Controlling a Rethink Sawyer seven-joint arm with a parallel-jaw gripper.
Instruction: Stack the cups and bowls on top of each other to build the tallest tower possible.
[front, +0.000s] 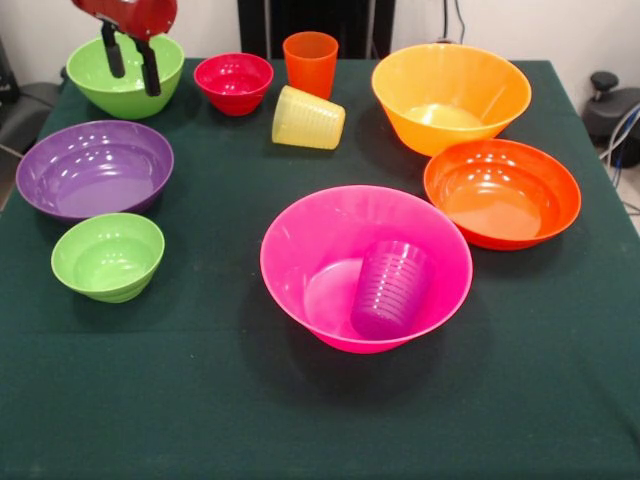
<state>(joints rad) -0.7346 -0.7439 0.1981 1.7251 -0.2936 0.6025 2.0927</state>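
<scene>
Though a ribbed purple plastic cup (391, 288) leans inside the large glossy pink bowl (300, 240) nearest the camera, the tower is barely begun; six bowls and two cups sit apart. At the far corner the gripper (131, 58), fingers parted and empty, hangs over the medium green bowl (90, 75), well away from the pink base

Dark green tablecloth (200, 400), pale wall (560, 25) behind, black pedestal (270, 25), cables at right edge (622, 140)

text: none legible | labels: none | brands: none | numbers: none | signs: none
</scene>
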